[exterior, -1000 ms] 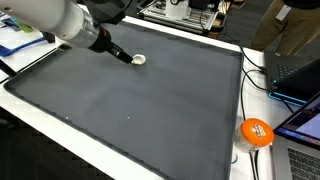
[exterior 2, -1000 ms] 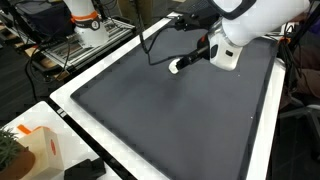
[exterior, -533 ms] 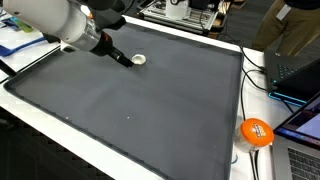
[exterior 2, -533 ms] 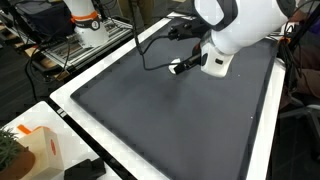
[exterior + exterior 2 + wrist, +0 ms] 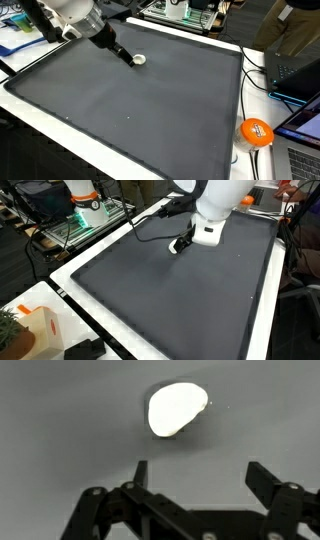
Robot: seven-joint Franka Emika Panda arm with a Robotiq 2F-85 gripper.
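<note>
The white piece [image 5: 176, 408] lies flat on the mat [image 5: 60, 420], just ahead of my pincer [image 5: 197, 470] and apart from it. In the wrist view it sits beyond the fingertips, offset toward the finger [image 5: 140, 470] on the left of that view and not centred in the gap. Its outline is oval. The long axis runs obliquely, neither along nor square to the line between my fingers. My pincer stands spread wide, with nothing between the fingers. In an exterior view the pincer [image 5: 124, 55] hangs low and tilted, its tip just beside the piece [image 5: 139, 59]; contact cannot be judged there. An orange object [image 5: 256, 131] lies well apart, off the mat's far edge.
</note>
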